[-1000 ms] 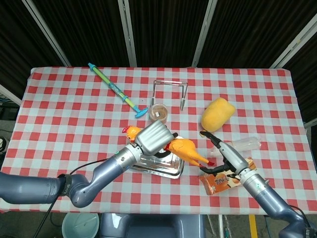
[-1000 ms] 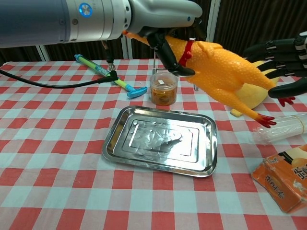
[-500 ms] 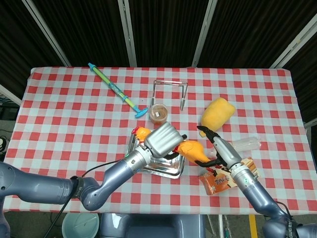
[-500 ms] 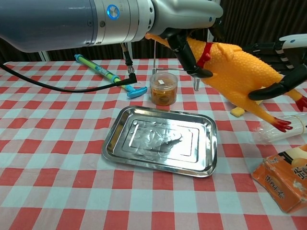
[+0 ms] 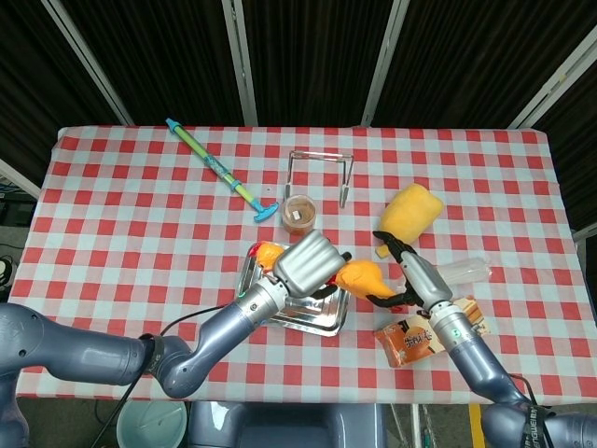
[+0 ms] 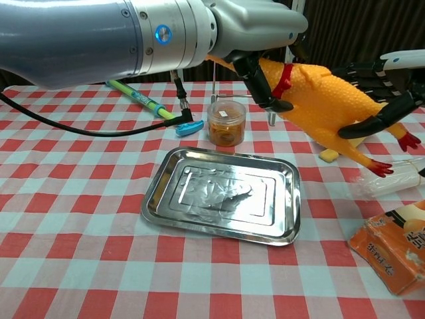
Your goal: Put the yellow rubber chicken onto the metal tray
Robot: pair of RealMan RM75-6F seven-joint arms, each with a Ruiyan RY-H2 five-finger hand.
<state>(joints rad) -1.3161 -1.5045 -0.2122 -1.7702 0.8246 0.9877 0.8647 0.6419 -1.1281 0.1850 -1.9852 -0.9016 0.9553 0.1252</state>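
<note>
The yellow rubber chicken [image 6: 319, 100] hangs in the air above the far right corner of the metal tray [image 6: 199, 206], head to the left, red feet to the right. My left hand [image 6: 255, 70] grips it at the neck from above. My right hand [image 6: 388, 90] reaches in from the right and is open around its rear, thumb under the tail and fingers behind the body. In the head view the chicken [image 5: 362, 276] sits between the left hand [image 5: 304, 260] and the right hand [image 5: 403, 277], over the tray [image 5: 317, 320]. The tray holds nothing.
A small jar of brown stuff [image 6: 228, 123] stands just behind the tray. A blue-green toy pump [image 6: 149, 103] lies back left. An orange snack packet [image 6: 395, 256] and a clear plastic tube [image 6: 393, 183] lie at the right. A yellow sponge [image 5: 410, 213] and a wire rack [image 5: 321, 168] sit further back.
The left hand carried the chicken a little rightward. The right hand, open beside it a second ago, is now open around the chicken's rear.
</note>
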